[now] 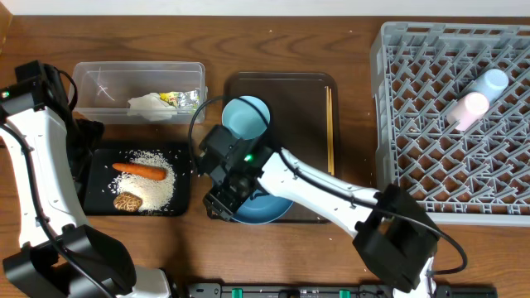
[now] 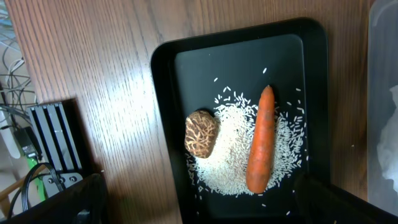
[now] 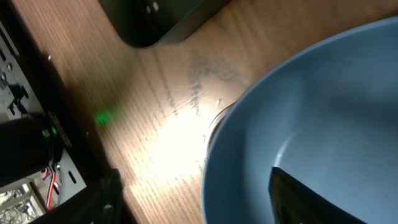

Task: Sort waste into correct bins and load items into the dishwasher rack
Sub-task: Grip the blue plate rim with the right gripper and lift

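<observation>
The rack (image 1: 451,116) is being shown at the right end of the table (image 1: 315,25), with the blue cup (image 1: 492,81) and the pink cup (image 1: 470,109) being carried on their sides, just beside each other, in its far right part. Mid-table, the brown tray (image 1: 298,91) is being occupied by the chopsticks (image 1: 330,124) along its right edge and the bowl (image 1: 246,118) at its far left. To the left, the black tray (image 2: 163,124) is being covered by rice (image 2: 227,155); the carrot (image 2: 261,140) is being borne on the rice, and the lump (image 2: 201,133) is lying at the rice's edge, apart from the carrot. Behind it, the tub (image 1: 99,79) is being filled with tissue (image 1: 149,105), wrapper (image 1: 171,98) and foil (image 1: 192,99). The plate (image 3: 323,106), at the brown tray's near left corner, is being straddled at its rim by the right gripper (image 3: 196,186): the jaws are being held apart, one finger (image 3: 336,199) over the plate's inside, the other outside, nothing clamped. The left gripper (image 2: 200,186) is being held wide apart over the black tray, grasping nothing.
</observation>
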Controlling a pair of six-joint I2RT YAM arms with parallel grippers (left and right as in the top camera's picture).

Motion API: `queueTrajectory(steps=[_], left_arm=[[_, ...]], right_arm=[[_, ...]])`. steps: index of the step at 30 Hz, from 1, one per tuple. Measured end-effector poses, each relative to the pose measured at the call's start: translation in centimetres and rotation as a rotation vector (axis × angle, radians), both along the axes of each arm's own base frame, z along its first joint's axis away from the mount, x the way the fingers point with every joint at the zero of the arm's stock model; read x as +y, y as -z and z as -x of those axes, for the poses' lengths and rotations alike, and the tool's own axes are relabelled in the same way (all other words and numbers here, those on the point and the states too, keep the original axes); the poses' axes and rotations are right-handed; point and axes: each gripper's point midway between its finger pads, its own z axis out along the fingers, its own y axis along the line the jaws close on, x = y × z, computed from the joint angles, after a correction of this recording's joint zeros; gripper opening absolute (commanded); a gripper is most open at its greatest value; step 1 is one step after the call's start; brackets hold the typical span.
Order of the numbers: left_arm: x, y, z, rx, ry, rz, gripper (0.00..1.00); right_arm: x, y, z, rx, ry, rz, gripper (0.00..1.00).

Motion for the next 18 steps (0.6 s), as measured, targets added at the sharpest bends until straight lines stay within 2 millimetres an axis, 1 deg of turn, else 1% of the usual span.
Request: queueTrajectory(steps=[1, 4, 6, 9, 14, 16, 18], left_arm=[[0.0, 0.0, 0.0, 0.000, 0.000, 0.000, 0.98], [0.0, 0.0, 0.0, 0.000, 0.000, 0.000, 0.98], [0.0, 0.0, 0.0, 0.000, 0.000, 0.000, 0.98], [0.0, 0.0, 0.0, 0.000, 0.000, 0.000, 0.98], [0.0, 0.0, 0.0, 0.000, 0.000, 0.000, 0.98], [0.0, 0.0, 0.0, 0.000, 0.000, 0.000, 0.98], [0.0, 0.0, 0.0, 0.000, 0.000, 0.000, 0.98]], right_arm=[[0.1, 0.1, 0.3, -0.003, -0.006, 0.007, 0.60], [-0.2, 0.4, 0.7, -0.022, -0.011, 0.041, 0.59], [-0.5, 0.7, 0.6, -0.052, -0.010, 0.073, 0.56], [-0.8, 1.2, 0.5, -0.076, -0.004, 0.104, 0.54], [-1.2, 3.2, 0.3, -0.077, 0.000, 0.158, 0.52], [-1.4, 4.1, 0.3, -0.072, -0.001, 0.180, 0.47], [-1.4, 4.6, 0.3, -0.070, -0.002, 0.191, 0.42]])
